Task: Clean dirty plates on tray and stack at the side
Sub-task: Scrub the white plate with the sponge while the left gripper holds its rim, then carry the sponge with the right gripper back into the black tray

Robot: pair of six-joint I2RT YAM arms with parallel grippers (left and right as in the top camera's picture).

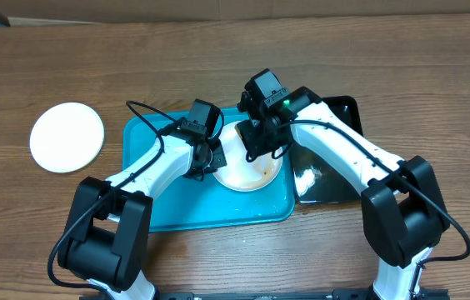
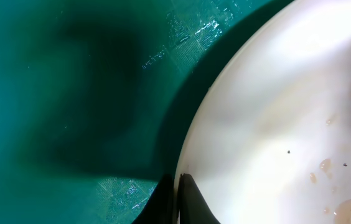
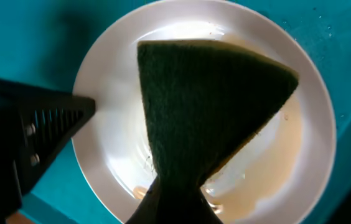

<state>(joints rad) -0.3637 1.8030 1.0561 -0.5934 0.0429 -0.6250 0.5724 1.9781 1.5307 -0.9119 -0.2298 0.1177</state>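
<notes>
Pinched tight in the right gripper (image 3: 174,200), a dark green scouring pad (image 3: 213,106) is seen closest to the right wrist camera, fanning out from the fingers into a broad wedge. It is spread over the middle of a white plate (image 3: 110,134), and its far edge reaches almost to the rim. Whether the pad is pressed flat against the plate cannot be told. Pale brown watery smears are seen in the well of the plate beside and below the pad.

The plate is found on the blue tray (image 1: 218,208), in its right half. From the overhead view the plate is partly covered by both wrists. The left gripper (image 2: 178,202) is clamped on the plate's left rim, with one dark finger on each side of the edge. In the left wrist view a few small dark specks and wet beads are visible on the white surface. A deep shadow is cast on the tray under that rim.

A second plate (image 1: 67,137), plain white, is set on the wooden table (image 1: 435,75) well to the left of the tray. A black tray (image 1: 345,110) is placed just beside the blue tray's right edge, largely under the right arm.
</notes>
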